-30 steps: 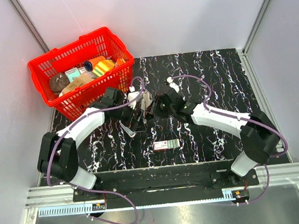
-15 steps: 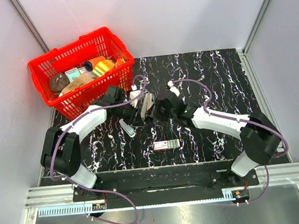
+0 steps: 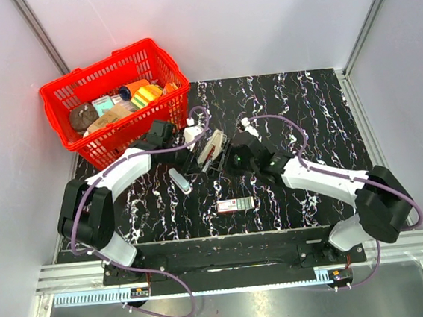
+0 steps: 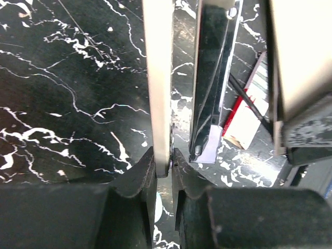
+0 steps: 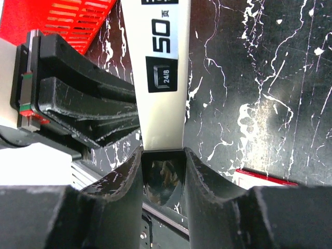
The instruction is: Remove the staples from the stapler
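The stapler (image 3: 210,147) is a cream and black one marked "50 24/8" (image 5: 162,62), held up between both arms and swung open. My left gripper (image 3: 198,157) is shut on the thin edge of its cream arm (image 4: 158,78), pinched at the fingertips (image 4: 163,162). Its glossy black part with the metal channel (image 4: 210,88) hangs just to the right of that. My right gripper (image 3: 228,157) is shut on the stapler's black end (image 5: 163,154), which fills the gap between the fingers. The staples are hidden from view.
A red basket (image 3: 91,151) full of goods stands at the back left, close behind the left arm. A small pale blue-grey bar (image 3: 180,180) lies on the black marbled table (image 3: 304,112). A flat box with a red-and-green label (image 3: 236,205) lies nearer the front.
My left gripper has gone from open to shut on the stapler's cream arm. The right arm has shifted to the right, and the stapler now lies more slanted between the two grippers.
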You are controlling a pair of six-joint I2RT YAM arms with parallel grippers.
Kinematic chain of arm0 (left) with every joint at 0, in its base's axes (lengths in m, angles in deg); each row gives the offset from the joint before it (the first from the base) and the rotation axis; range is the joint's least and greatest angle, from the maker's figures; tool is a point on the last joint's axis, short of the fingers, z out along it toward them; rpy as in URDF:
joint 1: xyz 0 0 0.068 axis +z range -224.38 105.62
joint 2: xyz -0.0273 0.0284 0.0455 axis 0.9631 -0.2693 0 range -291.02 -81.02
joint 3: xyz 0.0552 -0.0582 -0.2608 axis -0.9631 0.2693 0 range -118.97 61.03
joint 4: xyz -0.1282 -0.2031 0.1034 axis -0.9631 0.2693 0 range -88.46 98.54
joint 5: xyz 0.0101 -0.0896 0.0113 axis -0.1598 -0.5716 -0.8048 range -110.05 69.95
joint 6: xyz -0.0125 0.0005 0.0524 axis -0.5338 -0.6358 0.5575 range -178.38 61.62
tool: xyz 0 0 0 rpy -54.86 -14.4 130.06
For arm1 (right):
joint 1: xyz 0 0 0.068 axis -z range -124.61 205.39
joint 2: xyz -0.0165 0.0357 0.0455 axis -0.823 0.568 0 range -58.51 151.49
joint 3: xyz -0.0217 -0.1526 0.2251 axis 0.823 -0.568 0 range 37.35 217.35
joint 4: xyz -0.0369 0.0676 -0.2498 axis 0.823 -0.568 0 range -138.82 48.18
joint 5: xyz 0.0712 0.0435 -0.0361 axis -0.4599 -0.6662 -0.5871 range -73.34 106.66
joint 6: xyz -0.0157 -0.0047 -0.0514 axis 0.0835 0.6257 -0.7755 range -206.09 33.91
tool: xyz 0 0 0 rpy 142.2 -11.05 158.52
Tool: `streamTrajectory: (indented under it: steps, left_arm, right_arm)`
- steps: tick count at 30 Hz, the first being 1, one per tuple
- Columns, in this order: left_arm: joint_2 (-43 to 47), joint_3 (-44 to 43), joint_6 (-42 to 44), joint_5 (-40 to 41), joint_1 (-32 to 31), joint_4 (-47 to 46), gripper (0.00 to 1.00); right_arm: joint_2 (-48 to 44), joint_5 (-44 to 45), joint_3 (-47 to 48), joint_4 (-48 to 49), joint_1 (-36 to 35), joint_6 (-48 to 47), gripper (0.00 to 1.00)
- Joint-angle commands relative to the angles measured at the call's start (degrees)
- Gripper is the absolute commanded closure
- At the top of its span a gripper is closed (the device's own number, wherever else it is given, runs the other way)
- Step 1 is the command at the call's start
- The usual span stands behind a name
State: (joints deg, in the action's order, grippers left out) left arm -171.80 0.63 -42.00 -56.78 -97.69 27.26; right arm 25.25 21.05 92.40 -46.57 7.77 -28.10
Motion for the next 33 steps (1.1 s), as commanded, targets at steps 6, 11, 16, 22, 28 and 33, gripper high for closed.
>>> streamTrajectory:
  steps: [6, 11, 16, 22, 28, 33]
  left_arm:
    - [2.8, -0.5, 9.0, 11.8, -0.2, -8.0, 1.0]
    - [3.8, 1.0, 13.9, 21.3, -0.3, -13.8, 1.0]
    - [4.6, 2.3, 19.6, 29.2, -1.6, -18.9, 1.0]
    - [5.4, 5.9, 26.5, 36.5, -4.5, -28.1, 1.0]
    - [5.8, 10.6, 33.2, 43.3, -9.2, -36.3, 1.0]
    - [6.2, 14.4, 37.8, 46.9, -11.8, -42.4, 1.0]
  right_arm:
    - [-5.1, -2.1, -1.2, -3.8, -0.2, -6.2, 1.0]
    - [-5.5, -2.0, -0.3, -11.0, -0.1, -13.7, 1.0]
    - [-8.4, -1.3, -1.8, -15.5, -0.2, -18.6, 1.0]
    - [-11.7, -2.4, -4.3, -17.5, -0.2, -20.6, 1.0]
    - [-12.5, -2.1, -5.1, -17.3, -0.2, -20.2, 1.0]
    - [-12.7, -1.5, -4.7, -16.8, -0.2, -19.8, 1.0]
